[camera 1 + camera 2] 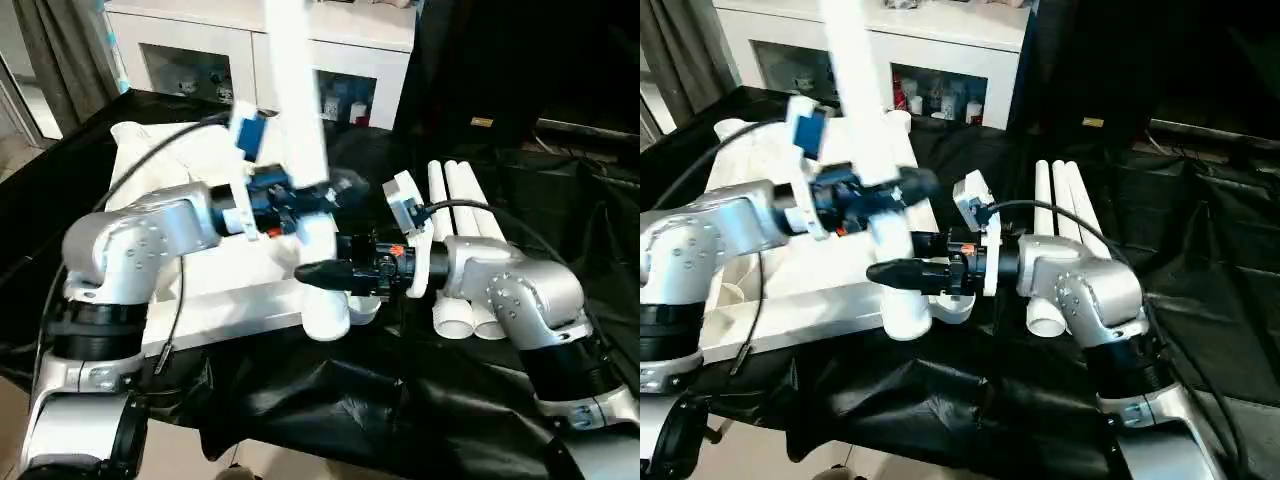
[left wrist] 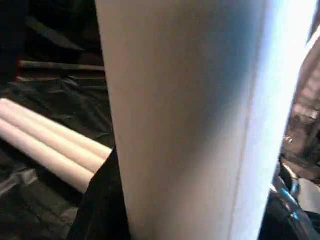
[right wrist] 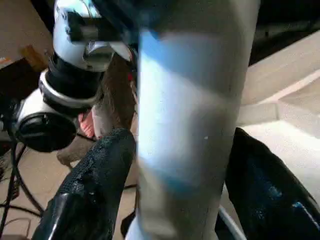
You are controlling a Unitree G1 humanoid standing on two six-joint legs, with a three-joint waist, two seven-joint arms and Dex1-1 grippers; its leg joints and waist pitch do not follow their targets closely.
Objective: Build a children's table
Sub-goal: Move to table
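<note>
A: Status on the white plastic children's table top (image 1: pixel 240 290)?

B: Lying underside up on the black-draped worktop (image 1: pixel 330 400), at the robot's 11 o'clock. One round tapering white plastic leg (image 1: pixel 300 130) stands near-upright over its near corner, the corner toward 1 o'clock.

A: Why upright?

B: My read: mounting end goes straight down into the corner socket (image 1: pixel 325 320), so it has to be kept vertical over it. Whether it's seated I cannot tell.

A: Who's holding it?

B: Left gripper (image 1: pixel 325 190) is clamped on the leg mid-shaft, fingers closed around it. That's the steadying grip. Right gripper (image 1: pixel 905 272) comes in level lower down, near the socket; its black fingers (image 3: pixel 102 165) stand either side of the shaft with gaps showing, so straddling, not squeezing. Looks like a guide for the lower end.

A: Spare parts?

B: Three more white legs (image 1: pixel 1065 215) lying side by side at 2 o'clock, just beyond the right forearm, parked within that arm's reach.

A: Count?

B: Legs: four, one in hand and three lying. Top: one. Grippers: two.
</note>
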